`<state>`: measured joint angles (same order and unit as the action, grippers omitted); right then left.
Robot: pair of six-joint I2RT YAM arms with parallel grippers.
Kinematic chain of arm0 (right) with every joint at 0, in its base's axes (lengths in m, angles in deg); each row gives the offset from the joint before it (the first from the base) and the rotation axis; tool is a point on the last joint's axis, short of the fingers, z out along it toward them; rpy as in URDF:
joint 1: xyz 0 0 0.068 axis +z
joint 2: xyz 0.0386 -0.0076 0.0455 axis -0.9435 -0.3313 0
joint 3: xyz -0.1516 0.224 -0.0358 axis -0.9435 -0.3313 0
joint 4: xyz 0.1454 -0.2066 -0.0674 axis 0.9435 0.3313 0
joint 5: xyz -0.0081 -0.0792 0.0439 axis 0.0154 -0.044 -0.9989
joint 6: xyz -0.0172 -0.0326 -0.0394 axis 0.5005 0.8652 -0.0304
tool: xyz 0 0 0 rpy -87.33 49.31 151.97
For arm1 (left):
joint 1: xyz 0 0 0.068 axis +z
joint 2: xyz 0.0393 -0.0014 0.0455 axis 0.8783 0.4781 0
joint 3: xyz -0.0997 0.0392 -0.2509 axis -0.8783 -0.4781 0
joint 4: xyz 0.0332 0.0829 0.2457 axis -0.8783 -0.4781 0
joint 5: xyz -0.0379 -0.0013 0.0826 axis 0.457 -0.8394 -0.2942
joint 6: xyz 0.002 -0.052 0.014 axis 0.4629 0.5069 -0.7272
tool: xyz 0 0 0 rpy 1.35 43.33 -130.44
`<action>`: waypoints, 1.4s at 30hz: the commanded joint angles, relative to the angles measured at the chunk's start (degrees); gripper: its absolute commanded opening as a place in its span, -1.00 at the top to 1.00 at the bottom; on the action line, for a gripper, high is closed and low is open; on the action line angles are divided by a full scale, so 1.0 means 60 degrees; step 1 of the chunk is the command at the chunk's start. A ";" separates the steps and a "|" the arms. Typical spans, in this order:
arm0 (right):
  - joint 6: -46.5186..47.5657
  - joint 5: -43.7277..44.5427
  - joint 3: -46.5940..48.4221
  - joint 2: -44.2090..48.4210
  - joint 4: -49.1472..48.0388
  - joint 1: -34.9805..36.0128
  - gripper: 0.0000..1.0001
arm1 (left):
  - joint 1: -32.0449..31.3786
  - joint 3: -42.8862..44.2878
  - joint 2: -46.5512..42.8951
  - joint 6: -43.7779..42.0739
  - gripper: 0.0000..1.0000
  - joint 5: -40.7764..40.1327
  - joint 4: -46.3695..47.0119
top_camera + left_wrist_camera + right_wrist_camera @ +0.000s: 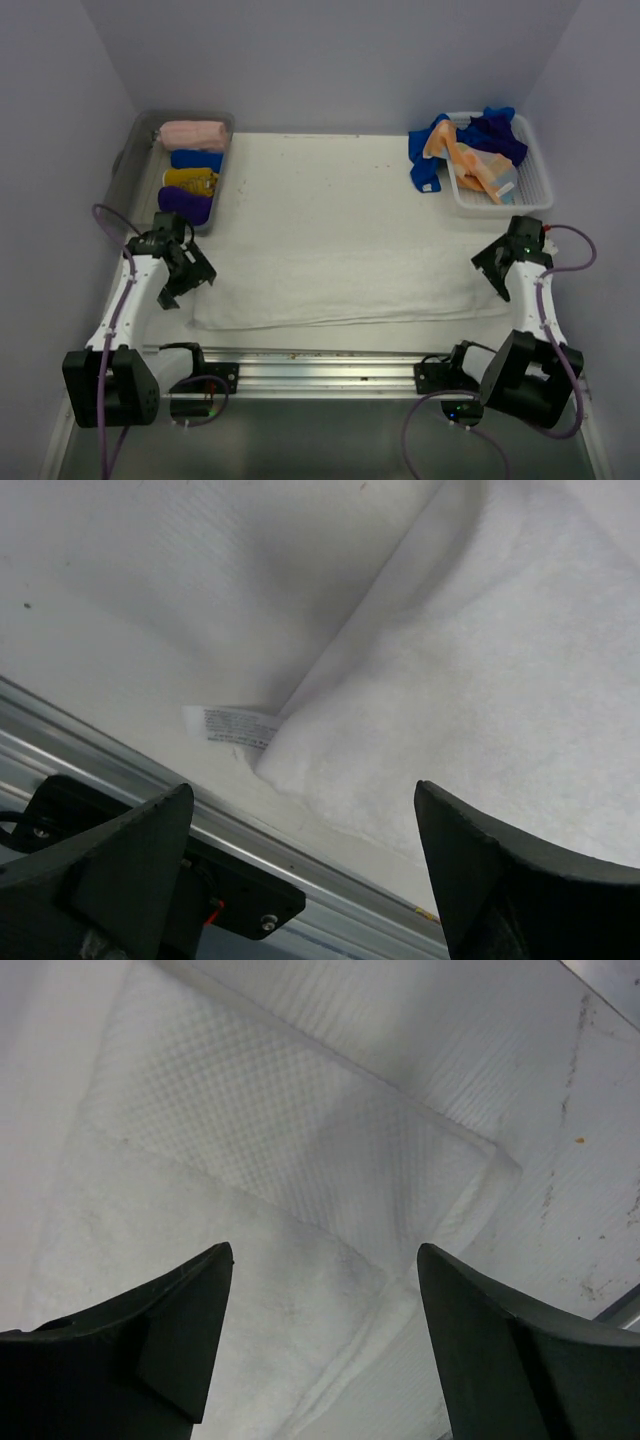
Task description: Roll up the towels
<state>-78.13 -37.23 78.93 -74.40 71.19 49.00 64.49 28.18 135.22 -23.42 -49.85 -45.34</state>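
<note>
1. Across the middle of the table (300, 340) lies the white towel (340, 230), spread flat, with its near edge folded over into a double layer that runs left to right.
2. At the far left stands a grey tub (128, 165). It holds four rolled towels in a row from far to near: pink towel (193, 134), blue towel (196, 159), yellow towel (190, 182), purple towel (184, 203).
3. At the far right stands a white basket (535, 190). A dark blue cloth (495, 135) and an orange towel (470, 160) lie loose in it, and the blue cloth hangs over its left rim.
4. The left gripper (188, 283) is over the near left corner of the white towel, its jaws spread wide with nothing between them.
5. The right gripper (492, 272) is over the near right corner, its jaws apart and likewise empty.
6. A care label (232, 725) sticks out from under the fold at the left corner.
</note>
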 commanded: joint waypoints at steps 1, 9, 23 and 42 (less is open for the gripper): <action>0.0062 -0.0457 0.0722 0.0976 -0.0552 0.0500 -0.60 | 0.0005 0.0811 0.0006 -0.0461 -0.84 0.0610 0.0927; 0.0267 0.0660 0.0782 -0.0278 -0.0831 0.3799 0.09 | -0.2485 0.1119 0.1762 0.0462 -0.51 0.1008 0.2860; 0.0341 -0.0952 0.0300 -0.3415 -0.2134 0.3857 0.25 | -0.1169 0.0666 0.4972 0.0404 -0.48 0.0831 0.4064; -0.0877 -0.0649 0.1820 -0.3827 -0.1466 0.8266 0.24 | -0.0050 0.1396 0.2599 0.0271 -0.49 -0.0457 0.3126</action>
<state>-81.95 -41.34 87.76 -99.30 56.74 96.83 67.59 33.51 152.77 -21.79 -50.68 -25.97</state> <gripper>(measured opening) 0.379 0.743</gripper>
